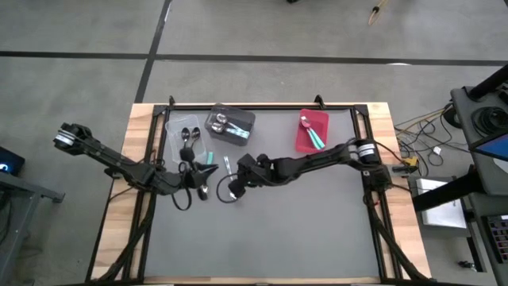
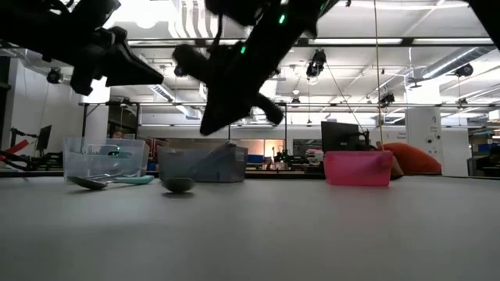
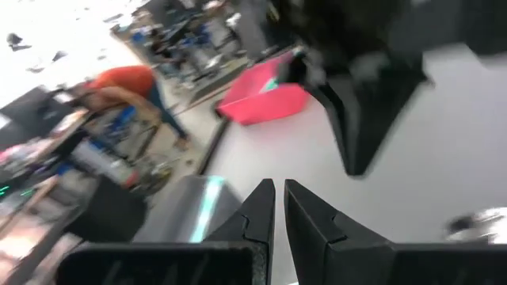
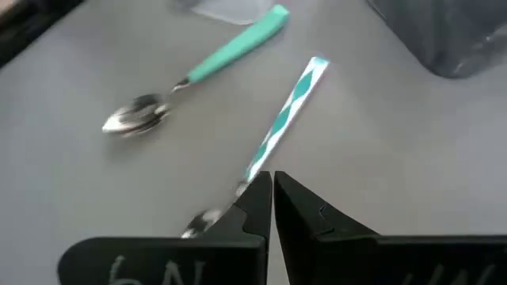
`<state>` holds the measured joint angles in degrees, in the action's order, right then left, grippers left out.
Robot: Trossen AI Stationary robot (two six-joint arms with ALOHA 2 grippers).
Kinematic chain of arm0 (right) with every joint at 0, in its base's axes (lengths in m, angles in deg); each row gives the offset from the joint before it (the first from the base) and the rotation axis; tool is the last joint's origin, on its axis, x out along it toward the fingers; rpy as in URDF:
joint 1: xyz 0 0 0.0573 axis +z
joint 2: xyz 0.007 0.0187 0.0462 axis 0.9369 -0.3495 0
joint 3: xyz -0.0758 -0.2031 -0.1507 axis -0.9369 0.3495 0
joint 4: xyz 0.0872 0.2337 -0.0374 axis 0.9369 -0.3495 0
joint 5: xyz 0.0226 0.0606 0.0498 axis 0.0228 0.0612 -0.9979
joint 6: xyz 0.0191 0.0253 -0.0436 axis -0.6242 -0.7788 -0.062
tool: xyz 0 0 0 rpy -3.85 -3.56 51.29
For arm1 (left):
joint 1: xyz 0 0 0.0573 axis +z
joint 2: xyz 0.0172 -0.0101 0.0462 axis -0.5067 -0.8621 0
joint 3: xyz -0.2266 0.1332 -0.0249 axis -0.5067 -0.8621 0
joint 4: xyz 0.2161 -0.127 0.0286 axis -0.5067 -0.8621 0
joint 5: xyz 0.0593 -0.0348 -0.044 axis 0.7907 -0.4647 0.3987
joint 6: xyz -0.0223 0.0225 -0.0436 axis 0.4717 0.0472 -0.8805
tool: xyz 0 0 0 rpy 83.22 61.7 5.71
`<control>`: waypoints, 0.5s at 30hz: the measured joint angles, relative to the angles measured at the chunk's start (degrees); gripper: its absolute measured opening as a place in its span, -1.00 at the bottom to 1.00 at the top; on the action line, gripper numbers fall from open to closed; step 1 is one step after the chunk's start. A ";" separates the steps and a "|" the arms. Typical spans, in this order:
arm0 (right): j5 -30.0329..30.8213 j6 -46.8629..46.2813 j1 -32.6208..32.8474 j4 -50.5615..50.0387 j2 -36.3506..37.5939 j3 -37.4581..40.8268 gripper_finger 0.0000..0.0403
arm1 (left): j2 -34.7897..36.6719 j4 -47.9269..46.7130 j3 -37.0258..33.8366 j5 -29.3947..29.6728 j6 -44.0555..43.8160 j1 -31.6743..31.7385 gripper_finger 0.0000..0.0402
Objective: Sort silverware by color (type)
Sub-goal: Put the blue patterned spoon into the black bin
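Observation:
Two teal-handled spoons lie flat on the grey table between my grippers: a plain teal one [image 4: 198, 75] [image 1: 209, 168] and one with a teal-and-white patterned handle [image 4: 285, 111] [image 1: 227, 166]. My right gripper [image 4: 273, 190] [image 1: 235, 184] hovers shut above the patterned spoon's neck, and the low view shows it [image 2: 209, 121] clear of the table. My left gripper [image 3: 279, 198] [image 1: 194, 177] is shut and empty, raised near the clear bin. Black spoons lie in the clear bin [image 1: 176, 137], patterned ones in the dark grey bin [image 1: 242, 121], and teal ones in the red bin [image 1: 301, 141].
The three bins stand in a row along the table's far side [image 2: 101, 158] [image 2: 205, 164] [image 2: 358, 168]. The two arms are close together left of the table's middle. A wide grey surface [image 1: 302, 230] stretches toward the near edge and the right.

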<state>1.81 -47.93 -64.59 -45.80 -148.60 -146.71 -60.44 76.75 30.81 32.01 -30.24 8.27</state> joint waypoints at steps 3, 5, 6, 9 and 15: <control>0.15 2.75 -0.48 5.06 -3.01 0.04 -0.96 | 0.41 -0.01 0.06 4.18 0.22 0.00 -0.93; 0.02 5.28 -0.44 9.64 -5.08 -0.05 -0.96 | 0.57 -0.02 0.83 5.46 0.25 -0.03 -0.93; 0.15 6.52 -0.39 11.20 -6.13 -0.40 -0.96 | 0.70 -0.03 1.30 5.68 0.21 -0.07 -0.93; 3.86 8.03 -0.56 11.77 -8.90 -2.24 -0.96 | 0.74 0.01 3.23 5.64 -0.35 -0.17 -0.93; 5.29 10.18 -1.46 11.70 -13.08 -5.99 -0.96 | 0.69 -1.26 6.80 5.20 -2.83 -0.32 -0.93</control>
<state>7.10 -37.75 -66.05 -34.11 -161.67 -152.70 -59.75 75.49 37.62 37.21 -33.07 7.95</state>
